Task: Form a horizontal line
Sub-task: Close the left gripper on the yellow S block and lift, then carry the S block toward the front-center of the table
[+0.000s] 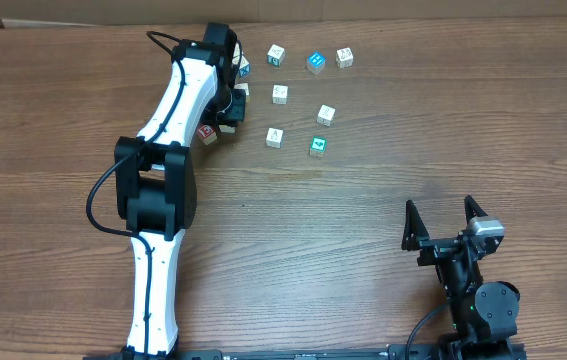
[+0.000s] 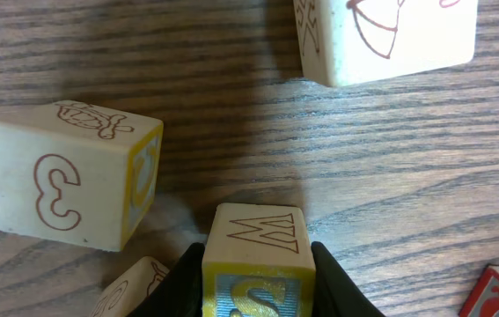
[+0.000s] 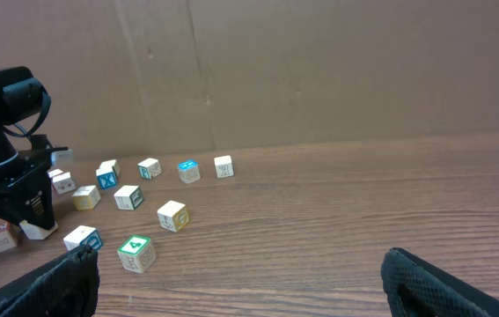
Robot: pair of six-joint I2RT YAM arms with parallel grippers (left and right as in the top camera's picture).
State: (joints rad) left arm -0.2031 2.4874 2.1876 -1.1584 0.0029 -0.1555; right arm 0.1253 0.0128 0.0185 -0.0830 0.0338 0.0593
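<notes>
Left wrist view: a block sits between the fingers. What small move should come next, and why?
Probably lift the W block slightly: the left gripper grips both its sides, and a pale cube sits close beside it, so sliding might knock it.

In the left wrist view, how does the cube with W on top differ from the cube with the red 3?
The W cube sits between the fingers of the left gripper; the 3 cube stands free on the table. The W cube's front is blue with a yellow S; the 3 cube's is pale with a red outline. Both are wooden letter cubes.
</notes>
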